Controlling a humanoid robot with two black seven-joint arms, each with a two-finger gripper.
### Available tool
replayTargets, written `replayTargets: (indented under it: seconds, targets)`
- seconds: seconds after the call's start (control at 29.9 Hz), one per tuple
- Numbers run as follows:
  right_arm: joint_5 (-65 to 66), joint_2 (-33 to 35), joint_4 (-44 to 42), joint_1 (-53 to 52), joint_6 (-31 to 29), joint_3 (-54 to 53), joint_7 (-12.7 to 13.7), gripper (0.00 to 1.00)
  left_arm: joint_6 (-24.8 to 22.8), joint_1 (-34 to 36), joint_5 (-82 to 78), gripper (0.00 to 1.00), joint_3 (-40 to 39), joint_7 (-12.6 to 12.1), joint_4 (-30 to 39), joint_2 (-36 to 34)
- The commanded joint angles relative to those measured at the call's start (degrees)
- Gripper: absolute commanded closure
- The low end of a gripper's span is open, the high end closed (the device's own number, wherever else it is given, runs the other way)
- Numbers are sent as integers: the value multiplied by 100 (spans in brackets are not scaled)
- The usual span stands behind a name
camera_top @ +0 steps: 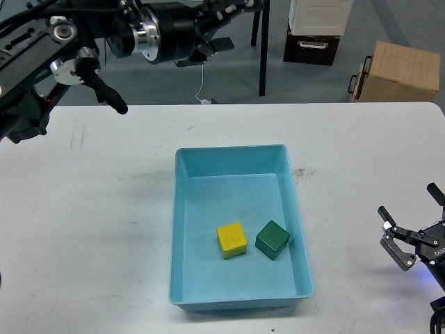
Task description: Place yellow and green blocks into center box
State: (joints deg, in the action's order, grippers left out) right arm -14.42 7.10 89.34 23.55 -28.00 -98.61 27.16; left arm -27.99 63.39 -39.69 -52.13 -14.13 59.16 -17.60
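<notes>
1. the tray (182, 229) sits mid-desk (83, 229), a touch toward 5 o'clock.
2. the yellow block (231, 240) lies on the tray floor, toward its 6 o'clock end.
3. the green block (272, 239) lies just beside it at 3 o'clock, a slim gap between.
4. the right gripper (411, 223) is at the 4 o'clock edge, fingers spread, holding nothing.
5. the left gripper (212, 31) is up at 11 o'clock, beyond the desk; cannot tell if open.

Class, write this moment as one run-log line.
yellow block: in blue tray | green block: in tray | left gripper: empty | right gripper: open, empty
</notes>
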Motion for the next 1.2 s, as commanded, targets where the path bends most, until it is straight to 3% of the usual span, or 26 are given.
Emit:
replayTargets:
  seconds: [0.0,0.1,0.3,0.5,0.63,0.84,1.17]
  targets:
    - [-8,-7,-21,-35,0,-44,-70,1,-1,-922,408,0,-2084,-37,165,55]
    - [-17,-25,-21,-61,0,-53,-193,1,-1,-2002,699,0,-3606,-99,708,388]
    - [-17,-112,-21,-52,0,-44,-413,1,-1,-4480,971,0,-5182,-99,2422,1599]
    - [-17,-201,-13,97,0,8,-457,1,-1,-6555,2577,0,-5316,-178,3381,1760]
    - [-26,-271,75,378,0,35,-457,1,-1,-7672,3913,0,-4896,-187,3435,1760]
    - [-35,-341,294,764,0,175,-457,1,-1,-8755,4988,0,-4192,-143,3514,1760]
    - [-26,-315,497,862,0,325,-457,1,-1,-8923,5041,0,-3752,-99,3506,1760]
